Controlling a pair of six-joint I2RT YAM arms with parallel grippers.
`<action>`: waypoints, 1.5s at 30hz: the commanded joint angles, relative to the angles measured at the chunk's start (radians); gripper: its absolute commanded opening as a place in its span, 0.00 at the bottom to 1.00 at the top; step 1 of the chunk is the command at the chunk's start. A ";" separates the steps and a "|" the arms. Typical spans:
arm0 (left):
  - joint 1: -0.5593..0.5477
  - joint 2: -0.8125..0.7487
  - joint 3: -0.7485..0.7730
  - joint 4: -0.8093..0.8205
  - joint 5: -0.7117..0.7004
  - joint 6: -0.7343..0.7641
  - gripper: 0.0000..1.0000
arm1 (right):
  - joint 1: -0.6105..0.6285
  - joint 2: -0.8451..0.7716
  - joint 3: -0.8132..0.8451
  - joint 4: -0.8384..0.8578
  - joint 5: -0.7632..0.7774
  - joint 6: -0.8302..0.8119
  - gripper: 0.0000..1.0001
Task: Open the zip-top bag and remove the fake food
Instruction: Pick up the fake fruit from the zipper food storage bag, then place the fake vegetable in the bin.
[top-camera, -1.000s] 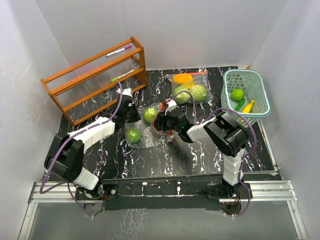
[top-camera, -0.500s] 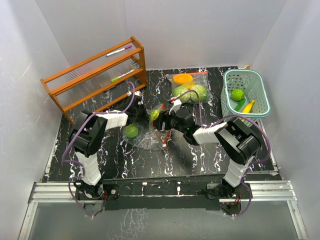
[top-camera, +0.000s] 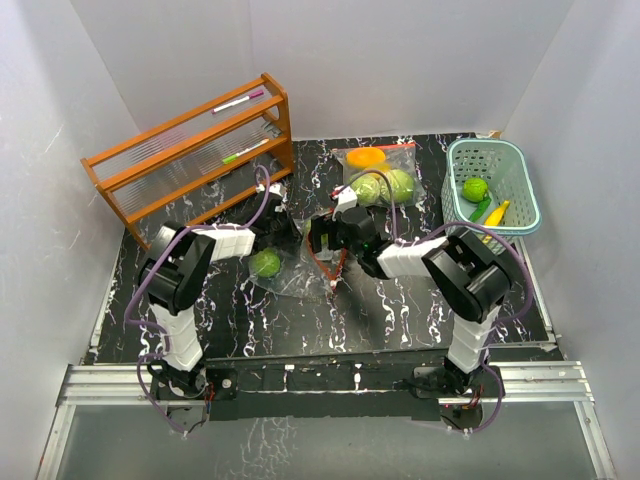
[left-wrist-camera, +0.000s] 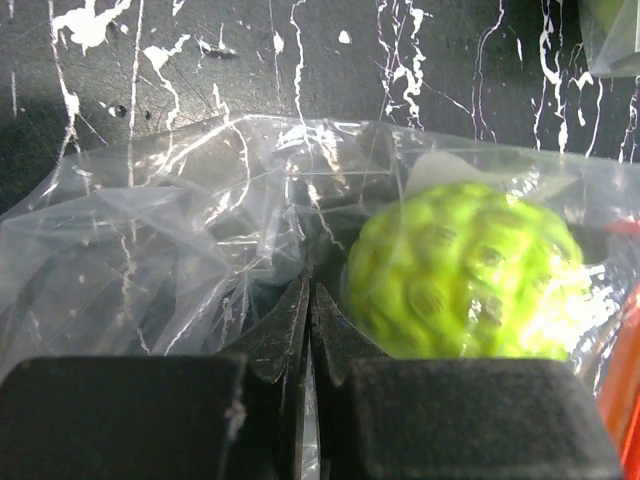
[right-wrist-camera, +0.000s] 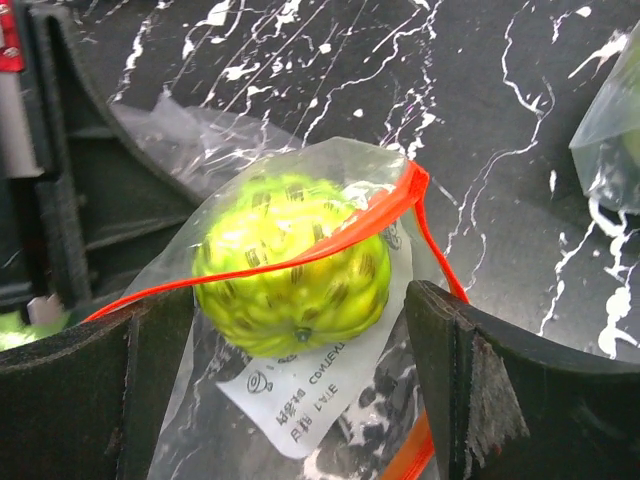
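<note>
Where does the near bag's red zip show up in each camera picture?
Top: red zip, centre of the table.
Left wrist: zip a sliver at the right edge.
Right wrist: zip slants across the green ball, mid-picture.
Shared landmark: the white-veined black table.

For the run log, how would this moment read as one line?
left gripper: shut on zip-top bag | right gripper: open, straddling green ball inside bag

Top view overhead; both wrist views close on bag (right-wrist-camera: 300, 400).
</note>
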 joint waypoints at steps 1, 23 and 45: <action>-0.008 -0.019 -0.039 -0.056 0.050 0.023 0.00 | -0.004 0.053 0.105 -0.008 0.071 -0.095 0.92; -0.008 -0.022 -0.035 -0.112 0.036 0.028 0.00 | -0.074 -0.309 -0.078 -0.094 -0.012 -0.043 0.59; -0.008 -0.151 -0.059 -0.144 0.082 0.098 0.00 | -0.740 -0.697 -0.073 -0.331 0.195 0.124 0.60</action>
